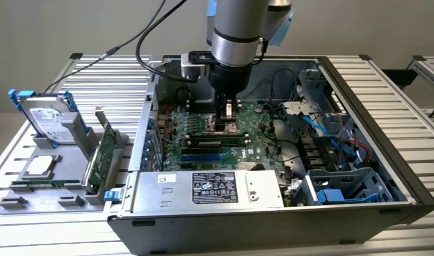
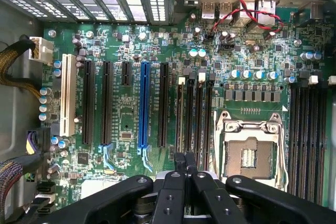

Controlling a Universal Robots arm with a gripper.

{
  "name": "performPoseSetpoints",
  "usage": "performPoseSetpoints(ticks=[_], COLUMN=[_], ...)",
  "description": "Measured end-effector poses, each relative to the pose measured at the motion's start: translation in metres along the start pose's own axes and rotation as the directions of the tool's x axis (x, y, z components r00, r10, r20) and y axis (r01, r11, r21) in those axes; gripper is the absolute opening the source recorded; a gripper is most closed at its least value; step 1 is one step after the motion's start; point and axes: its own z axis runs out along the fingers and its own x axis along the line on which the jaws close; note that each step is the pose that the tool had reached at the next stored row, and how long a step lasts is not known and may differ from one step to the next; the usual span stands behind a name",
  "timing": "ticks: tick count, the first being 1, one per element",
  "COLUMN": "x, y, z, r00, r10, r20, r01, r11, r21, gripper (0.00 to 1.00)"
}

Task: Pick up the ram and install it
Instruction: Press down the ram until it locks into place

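The ram, a narrow green stick with a row of black chips, stands on edge in a memory slot of the motherboard inside the open computer case. My gripper hangs straight down just above the board, over the bare processor socket and slightly behind the ram. Its black fingers are shut together with nothing between them. In the wrist view my gripper points at the near ends of the black memory slots, beside the processor socket.
A grey holder outside the case, on the exterior view's left, carries a silver hard drive, a green expansion card and a small square chip. The power supply, cables and a blue drive cage crowd the case.
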Motion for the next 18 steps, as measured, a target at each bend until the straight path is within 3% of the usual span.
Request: performPoseSetpoints(ticks=[8, 14, 18], x=[0.0005, 0.0005, 0.0005], y=[0.0001, 0.0000, 0.0000], z=[0.0000, -0.0001, -0.0002], r00=[0.9943, 0.9821, 0.9708], r10=[0.107, 0.188, 0.239], r20=[0.0080, 0.0142, 0.0184], r01=[-0.107, -0.188, -0.239], r11=[0.9943, 0.9822, 0.9709], r21=[-0.0008, -0.0011, -0.0001], gripper=[0.11, 0.11, 0.11])
